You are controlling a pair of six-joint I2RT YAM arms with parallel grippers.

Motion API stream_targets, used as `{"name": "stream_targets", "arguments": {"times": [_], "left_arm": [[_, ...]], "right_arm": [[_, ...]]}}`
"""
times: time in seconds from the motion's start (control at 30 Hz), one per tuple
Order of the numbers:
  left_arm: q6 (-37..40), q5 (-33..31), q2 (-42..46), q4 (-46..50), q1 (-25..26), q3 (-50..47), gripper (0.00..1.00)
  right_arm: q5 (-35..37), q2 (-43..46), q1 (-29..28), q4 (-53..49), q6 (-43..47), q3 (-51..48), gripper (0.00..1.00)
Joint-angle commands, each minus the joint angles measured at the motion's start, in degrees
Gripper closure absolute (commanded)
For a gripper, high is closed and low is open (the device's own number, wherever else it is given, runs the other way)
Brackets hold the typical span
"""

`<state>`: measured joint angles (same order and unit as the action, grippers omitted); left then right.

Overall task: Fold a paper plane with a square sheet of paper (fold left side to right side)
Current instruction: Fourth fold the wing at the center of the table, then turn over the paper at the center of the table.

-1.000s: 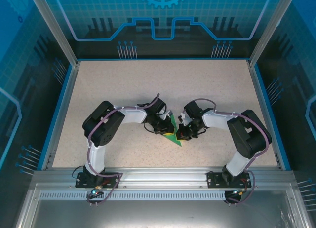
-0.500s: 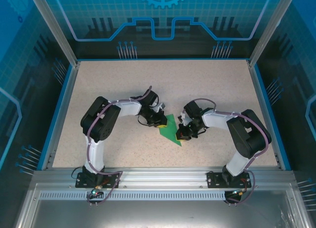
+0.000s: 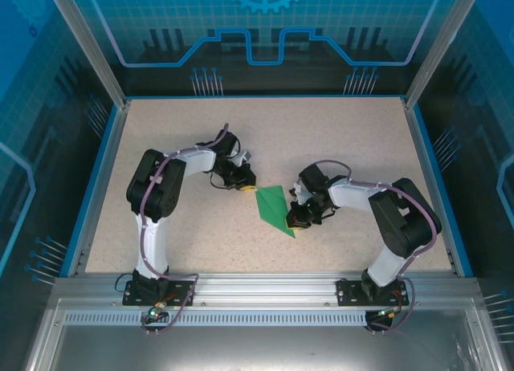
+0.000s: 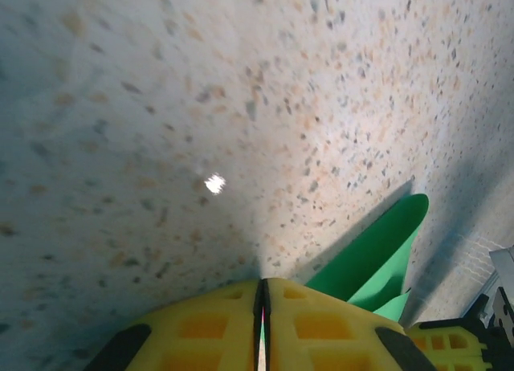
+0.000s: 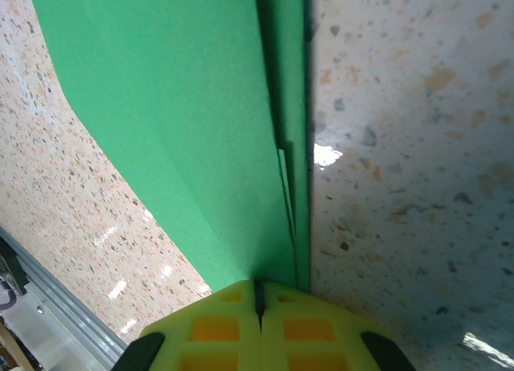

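**Paper Plane Position and Jaw State**

The paper plane (image 3: pixel 275 208) was bright green, a creased kite shape with a lengthwise fold. It lay flat on the speckled table (image 3: pixel 345 138), just below the centre of the top view. In that view it sat between the two grippers. The left gripper (image 3: pixel 246 186) stood at its upper-left corner with the pads slightly apart; a grip on the paper could not be confirmed. The right gripper (image 3: pixel 295 218) stood at its right edge, pads pressed together, with the crease running up from their seam in the right wrist view. The long axis ran from upper left to lower right, the tip pointing lower right.
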<state>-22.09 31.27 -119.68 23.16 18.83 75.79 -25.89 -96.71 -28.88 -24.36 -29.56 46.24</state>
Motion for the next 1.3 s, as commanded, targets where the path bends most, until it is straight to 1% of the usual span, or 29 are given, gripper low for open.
{"name": "stream_targets", "arguments": {"times": [0.0, 0.1, 0.17, 0.2, 0.23, 0.3, 0.47, 0.57, 0.67, 0.77, 0.8, 0.87, 0.93, 0.97, 1.1, 1.17, 1.27], "left_arm": [[2.0, -5.1, -0.6, 1.6, -3.2, 1.8, 0.88], [1.6, -4.1, 2.7, 1.7, -3.7, 1.0, 0.87], [0.7, -3.1, 6.0, 1.1, -3.7, -0.7, 0.84], [-0.3, -2.3, 8.1, 0.4, -3.7, -2.2, 0.80], [-1.3, -1.6, 9.9, -0.7, -3.7, -3.6, 0.76], [-4.5, 0.3, 14.3, -3.8, -3.5, -8.0, 0.66], [-11.4, 2.3, 22.8, -10.0, -1.6, -17.7, 0.55], [-15.4, 3.3, 24.5, -13.7, 1.1, -21.3, 0.53], [-17.4, 3.5, 23.4, -15.5, 4.4, -21.8, 0.51], [-18.4, 3.5, 20.6, -17.1, 6.8, -20.8, 0.50], [-18.7, 3.4, 19.2, -17.3, 7.4, -19.9, 0.50], [-19.2, 3.5, 17.0, -18.2, 8.4, -18.6, 0.50], [-19.5, 3.7, 14.7, -18.8, 9.2, -17.2, 0.50], [-19.5, 3.9, 13.5, -19.0, 9.6, -16.3, 0.50], [-19.4, 4.1, 9.6, -19.1, 10.8, -13.5, 0.52], [-19.7, 4.6, 8.1, -20.0, 11.1, -12.7, 0.56], [-20.5, 5.4, 6.9, -22.1, 11.3, -11.8, 0.70]], "right_arm": [[4.8, -2.0, -1.3, -5.4, 0.4, -2.6, 1.00], [2.6, -0.5, -1.3, -1.9, -0.5, -3.1, 1.00], [1.1, 1.0, -1.4, 1.3, -1.7, -3.6, 0.99], [0.6, 1.9, -1.3, 2.7, -2.4, -3.5, 0.93], [0.5, 2.8, -1.3, 3.8, -3.0, -3.4, 0.90], [1.9, 5.4, -1.2, 5.3, -3.9, -3.2, 0.80], [9.8, 13.3, -0.4, 4.1, -2.8, -2.5, 0.62], [15.4, 18.1, 0.3, 3.0, -1.9, -2.5, 0.50], [18.8, 22.4, 1.0, 3.2, -1.9, -3.2, 0.40], [19.1, 26.5, 2.0, 5.1, -2.7, -5.1, 0.30], [18.7, 27.6, 2.4, 6.0, -3.1, -5.9, 0.29], [17.3, 29.7, 3.2, 7.5, -3.8, -7.3, 0.24], [15.0, 31.7, 4.2, 9.1, -4.3, -8.8, 0.19], [13.7, 32.6, 4.8, 9.8, -4.6, -9.5, 0.18], [9.4, 35.5, 7.0, 10.3, -5.1, -11.0, 0.08], [6.9, 36.9, 8.2, 10.5, -5.3, -11.5, 0.02], [2.6, 39.0, 10.8, 11.6, -6.0, -12.5, 0.01]]}}
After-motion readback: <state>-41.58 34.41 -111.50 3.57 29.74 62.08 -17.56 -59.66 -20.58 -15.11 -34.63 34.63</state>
